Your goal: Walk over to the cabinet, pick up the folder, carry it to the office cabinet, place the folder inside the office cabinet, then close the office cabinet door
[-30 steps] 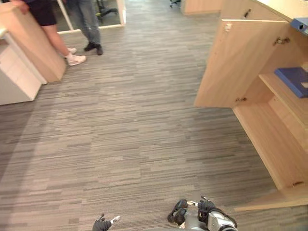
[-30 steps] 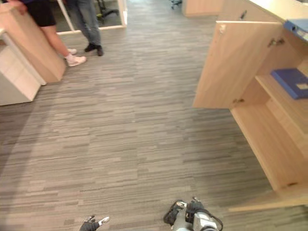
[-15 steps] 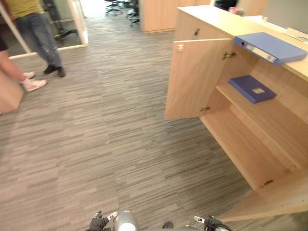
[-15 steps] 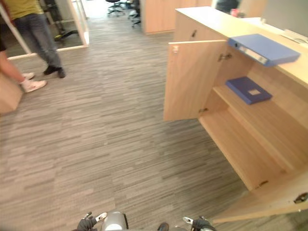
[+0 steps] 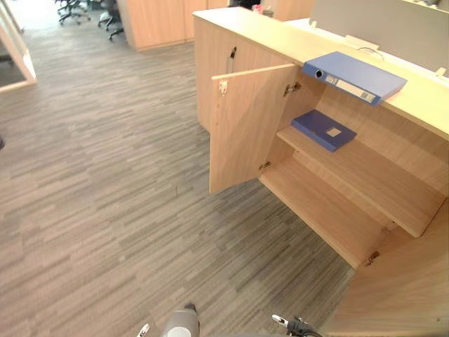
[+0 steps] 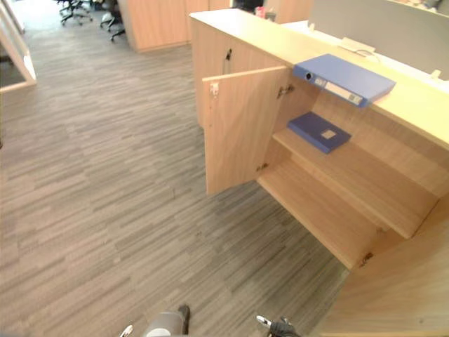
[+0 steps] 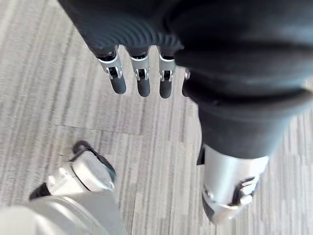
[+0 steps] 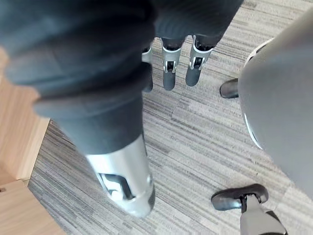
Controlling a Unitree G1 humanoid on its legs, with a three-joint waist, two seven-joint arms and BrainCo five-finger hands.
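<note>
On the cabinet point(image 5: 266, 31) top, along its front edge, a blue top folder point(image 5: 354, 76) lies flat. Its long axis runs with that edge, and its labelled spine faces out over the open front. A thinner shelf folder point(image 5: 323, 130) lies flat at the left end of the upper shelf point(image 5: 379, 179), just inside the wide-open left door point(image 5: 245, 126). It sits a little askew to the shelf's front edge, label up.

Both hands hang low over the floor point(image 5: 105, 175), fingers straight and relaxed, holding nothing: the left hand point(image 7: 143, 84) and the right hand point(image 8: 169, 77). Both folders lie ahead and to the right, well apart from the hands, so the right hand is nearer.

I cannot tell which folder is the task's. If it is the top folder, a reach would meet its spine side first, and the robot probably has to step closer. If the shelf folder counts as placed, the door is not yet shut.
</note>
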